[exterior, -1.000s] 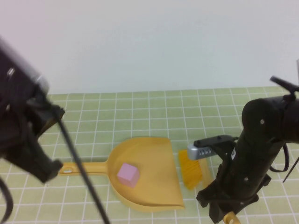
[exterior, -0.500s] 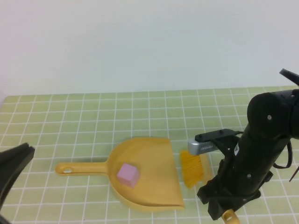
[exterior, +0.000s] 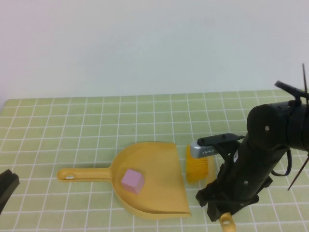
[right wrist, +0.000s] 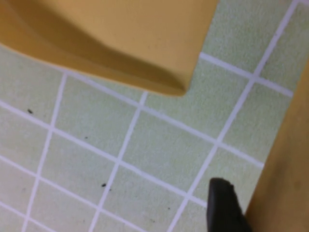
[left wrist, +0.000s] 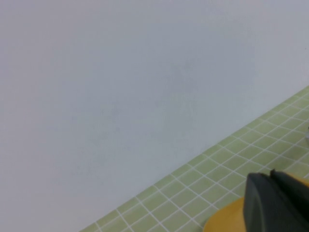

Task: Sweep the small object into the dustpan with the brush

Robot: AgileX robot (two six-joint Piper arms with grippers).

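**Small object sits inside the dustpan**

The dustpan (exterior: 149, 179) lies on the green bench (exterior: 96, 125). The right hand (exterior: 219, 212) grips the brush (exterior: 199, 166) (bristles now nearer the lip); the left hand (exterior: 6, 188), grip unreadable, has withdrawn. Small object (exterior: 132, 181): swept in, task apparently finished.

Dustpan (exterior: 154, 164) smooth yellow plastic; brush (exterior: 197, 169) bristly.

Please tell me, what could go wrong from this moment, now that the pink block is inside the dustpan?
1. The brush bristles sit right beside the dustpan open edge; the right gripper could nudge the pan and roll the small object out.
2. The left gripper, at the table's left edge, is well away from the pan's handle but might bump it if moving back.
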